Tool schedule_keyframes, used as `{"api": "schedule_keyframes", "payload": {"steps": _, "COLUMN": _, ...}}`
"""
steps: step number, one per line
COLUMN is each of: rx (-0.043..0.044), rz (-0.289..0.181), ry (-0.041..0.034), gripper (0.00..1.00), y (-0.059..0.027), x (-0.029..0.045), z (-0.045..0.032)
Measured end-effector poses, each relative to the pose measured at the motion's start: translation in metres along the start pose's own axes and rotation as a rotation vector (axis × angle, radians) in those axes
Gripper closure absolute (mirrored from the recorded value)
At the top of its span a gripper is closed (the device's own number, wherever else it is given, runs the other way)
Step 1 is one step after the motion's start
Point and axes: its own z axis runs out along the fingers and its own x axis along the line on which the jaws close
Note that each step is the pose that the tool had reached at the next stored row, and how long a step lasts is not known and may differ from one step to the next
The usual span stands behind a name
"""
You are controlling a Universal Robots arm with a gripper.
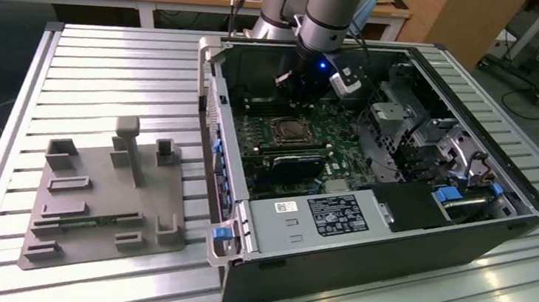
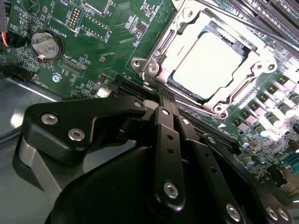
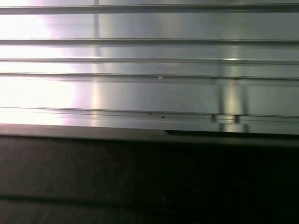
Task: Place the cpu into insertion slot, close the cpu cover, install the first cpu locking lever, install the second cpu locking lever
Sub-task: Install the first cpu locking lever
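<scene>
Black gripper [image 2: 164,100] linkage is seen nearest in the second wrist view, fingers brought together with nothing held, tips just beside the socket edge. Ribbed metal table [image 1: 110,61] carries an open computer case [image 1: 459,236]. Inside, the green motherboard [image 2: 107,51] holds the insertion slot [image 2: 152,69]; the cpu [image 2: 208,63] is seated there, framed by the lowered cpu cover [image 2: 247,88].

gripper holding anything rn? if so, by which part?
Nothing held. The gripper fingers are together with nothing between them, near the cpu cover, which lies closed over the cpu seated in the insertion slot.
</scene>
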Motion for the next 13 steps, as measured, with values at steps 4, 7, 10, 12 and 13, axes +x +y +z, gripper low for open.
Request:
{"api": "schedule_keyframes", "payload": {"steps": 4, "rx": 0.0048, "rz": 0.000, "ry": 0.0001, "gripper": 0.90, "y": -0.0005, "x": -0.0001, "z": 0.0012}}
{"api": "schedule_keyframes", "payload": {"steps": 7, "rx": 0.0076, "rz": 0.000, "ry": 0.0004, "gripper": 0.90, "y": -0.0007, "x": 0.0000, "z": 0.0025}}
{"api": "schedule_keyframes", "payload": {"steps": 10, "rx": 0.0100, "rz": 0.000, "ry": 0.0007, "gripper": 0.90, "y": -0.0009, "x": 0.0000, "z": 0.0037}}
{"api": "schedule_keyframes", "payload": {"steps": 12, "rx": 0.0115, "rz": 0.000, "ry": 0.0008, "gripper": 0.90, "y": -0.0009, "x": 0.0000, "z": 0.0046}}
{"api": "schedule_keyframes", "payload": {"steps": 13, "rx": 0.0116, "rz": 0.000, "ry": 0.0003, "gripper": 0.90, "y": -0.0008, "x": -0.0001, "z": 0.0054}}
